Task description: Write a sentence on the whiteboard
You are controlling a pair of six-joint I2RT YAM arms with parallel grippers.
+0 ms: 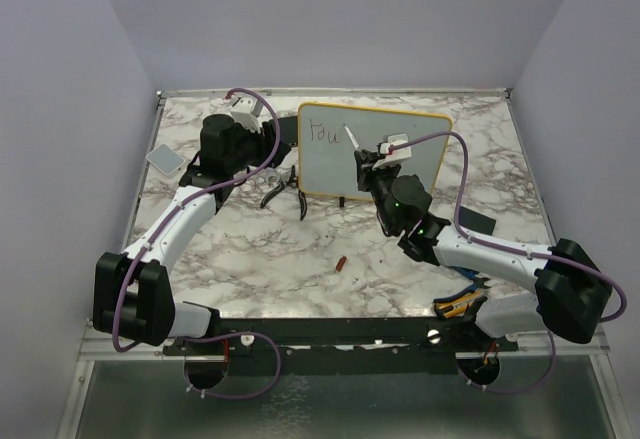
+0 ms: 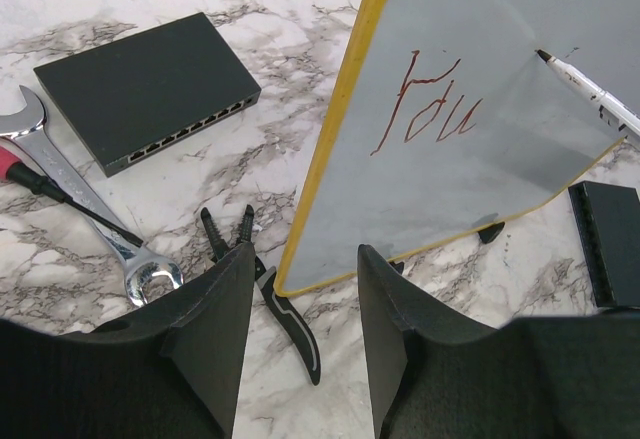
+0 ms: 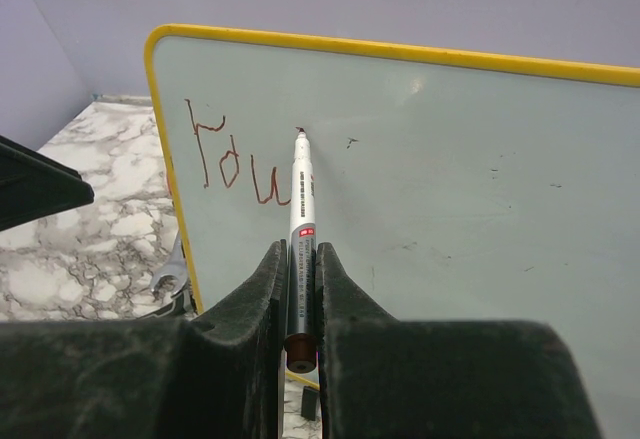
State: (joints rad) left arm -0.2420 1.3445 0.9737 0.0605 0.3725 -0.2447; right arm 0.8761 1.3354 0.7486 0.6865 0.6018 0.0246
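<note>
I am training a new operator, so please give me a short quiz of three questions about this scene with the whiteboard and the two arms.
1. True or false: the right pincer is shut on the marker.
2. What is written on the whiteboard at this moment? A) nothing B) "You" C) "You've got this"
3. Which black-handled tool lies in front of the open left pincer, by the board's lower corner?

Key: 1 true; 2 B; 3 the pliers.
</note>
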